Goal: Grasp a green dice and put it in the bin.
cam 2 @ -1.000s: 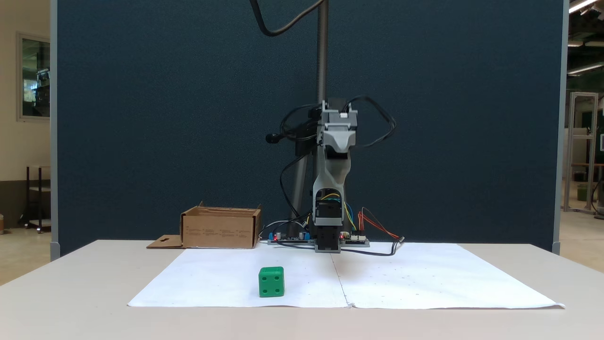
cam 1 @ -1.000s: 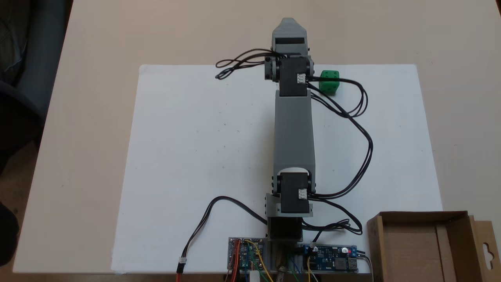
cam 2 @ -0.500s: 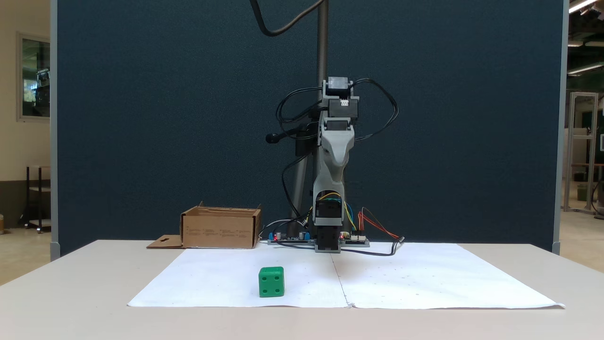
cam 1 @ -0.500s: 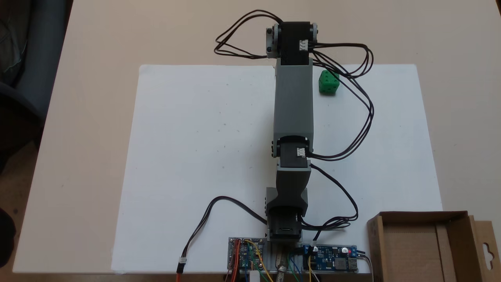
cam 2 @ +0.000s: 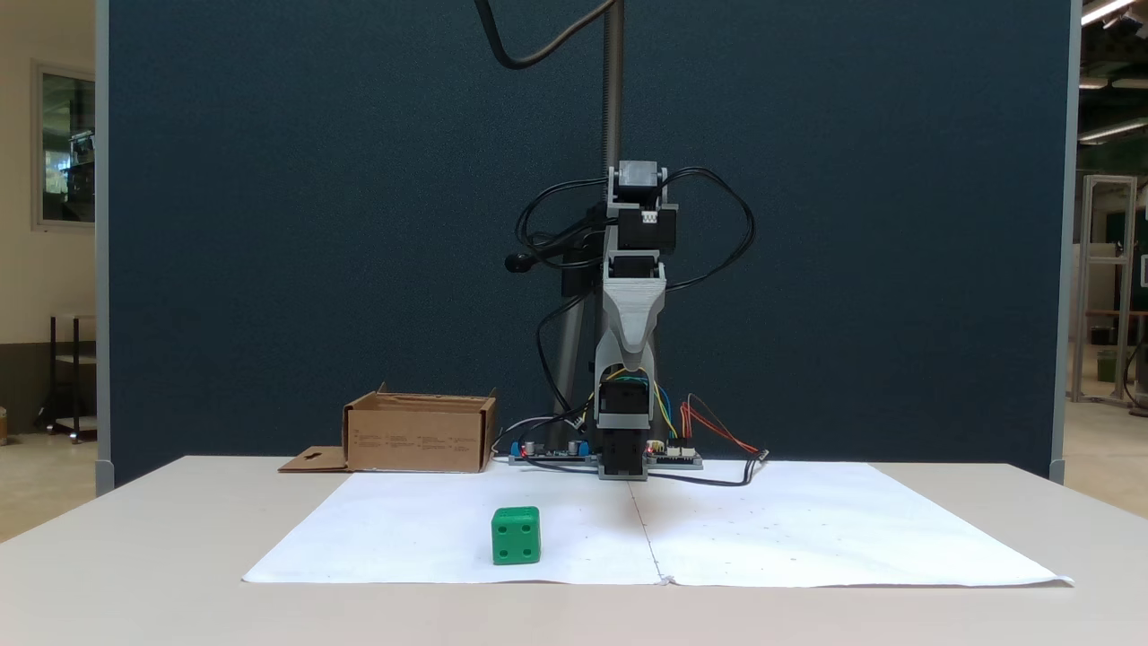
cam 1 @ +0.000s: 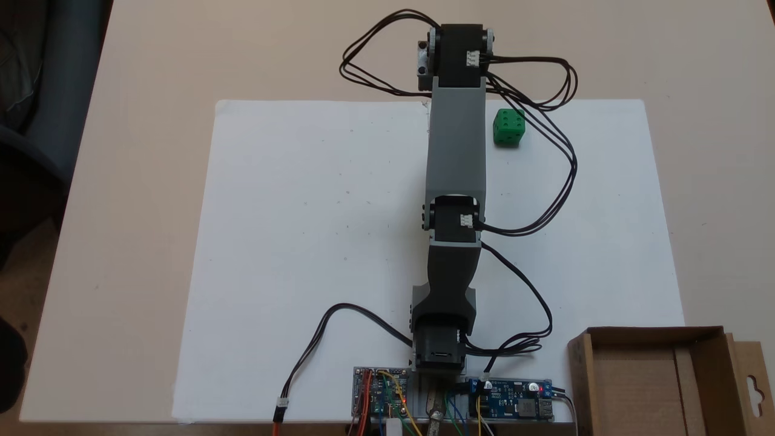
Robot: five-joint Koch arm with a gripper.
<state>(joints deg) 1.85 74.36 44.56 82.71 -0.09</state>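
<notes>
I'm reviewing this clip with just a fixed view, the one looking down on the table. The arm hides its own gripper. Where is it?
Observer: In a fixed view the gripper points down, high above the paper, touching nothing.
Operator: Open or shut?
Observer: Cannot tell; one tip shows there.
Operator: And the dice?
Observer: The green dice sits flat on the paper, left of the gripper there, four pips facing that camera.
</notes>
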